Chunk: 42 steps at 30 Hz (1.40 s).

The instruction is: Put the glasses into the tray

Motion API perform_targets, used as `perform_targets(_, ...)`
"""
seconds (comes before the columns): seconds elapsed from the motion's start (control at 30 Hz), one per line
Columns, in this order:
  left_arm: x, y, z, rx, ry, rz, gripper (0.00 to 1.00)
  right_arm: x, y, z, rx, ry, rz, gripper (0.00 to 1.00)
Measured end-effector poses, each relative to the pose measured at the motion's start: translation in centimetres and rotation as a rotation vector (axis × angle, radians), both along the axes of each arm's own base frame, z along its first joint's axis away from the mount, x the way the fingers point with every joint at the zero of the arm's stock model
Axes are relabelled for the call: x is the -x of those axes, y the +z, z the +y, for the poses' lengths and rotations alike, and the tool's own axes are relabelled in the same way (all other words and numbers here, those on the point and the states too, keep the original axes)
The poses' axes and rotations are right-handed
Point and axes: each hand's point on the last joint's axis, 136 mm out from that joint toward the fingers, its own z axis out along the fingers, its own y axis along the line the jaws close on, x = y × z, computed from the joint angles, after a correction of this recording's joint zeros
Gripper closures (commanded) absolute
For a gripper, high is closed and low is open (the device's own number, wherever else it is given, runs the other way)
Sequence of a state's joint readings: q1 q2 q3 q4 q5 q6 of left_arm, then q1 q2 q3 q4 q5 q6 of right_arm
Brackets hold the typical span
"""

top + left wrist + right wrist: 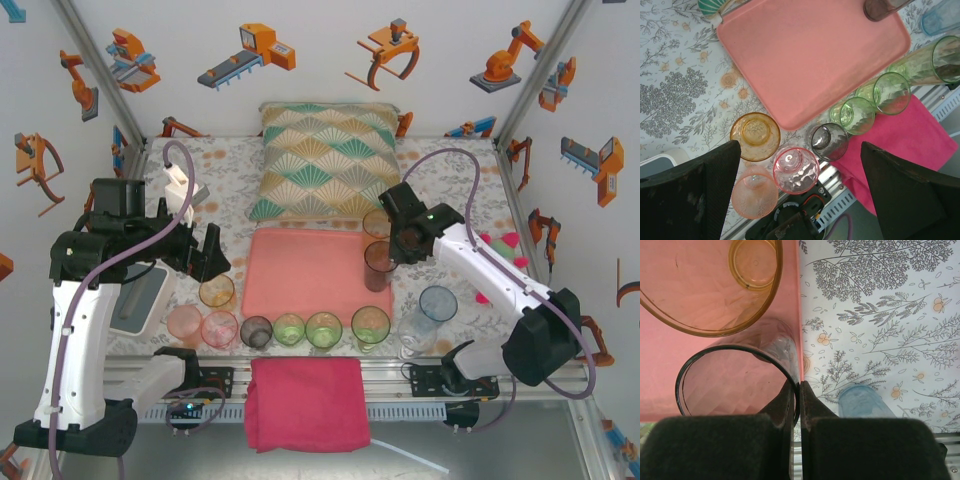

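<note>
grip of right hand [799, 392] on smoky glass [740, 382]

Top camera high at rear, angled down; wrist cameras close, facing down; all share tray [300, 275].

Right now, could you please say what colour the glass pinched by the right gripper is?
Smoky grey-brown; the glass shows best in the right wrist view.
</note>
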<state>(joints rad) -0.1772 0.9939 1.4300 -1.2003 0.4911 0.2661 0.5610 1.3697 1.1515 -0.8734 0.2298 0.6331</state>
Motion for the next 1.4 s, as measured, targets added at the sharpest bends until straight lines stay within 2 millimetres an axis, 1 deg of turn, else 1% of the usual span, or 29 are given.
perform_targets(0.17,0.0,0.0,0.0,0.000,0.000,0.000,0.03,0.0,0.0,0.0,0.000,0.000,0.000,0.91)
perform_targets(0.4,0.0,0.0,0.0,0.000,0.000,0.000,0.03,0.1,0.0,0.0,-0.004,-0.003,0.004,0.82)
perform_targets(0.9,0.2,0.2,0.0,0.002,0.000,-0.010,0.03,0.3,0.1,0.1,-0.011,-0.002,0.010,0.70)
perform_targets(1.07,0.2,0.2,0.0,0.002,0.000,-0.010,0.03,0.5,0.6,0.1,-0.024,-0.004,-0.003,0.69)
perform_targets(1.27,0.2,0.2,0.0,0.002,0.000,-0.010,0.03,1.2,1.4,-0.4,-0.035,-0.012,-0.008,0.69)
perform_targets(1.4,0.2,0.2,0.0,0.001,-0.001,-0.008,0.03,1.8,2.7,-0.7,-0.058,-0.015,-0.040,0.69)
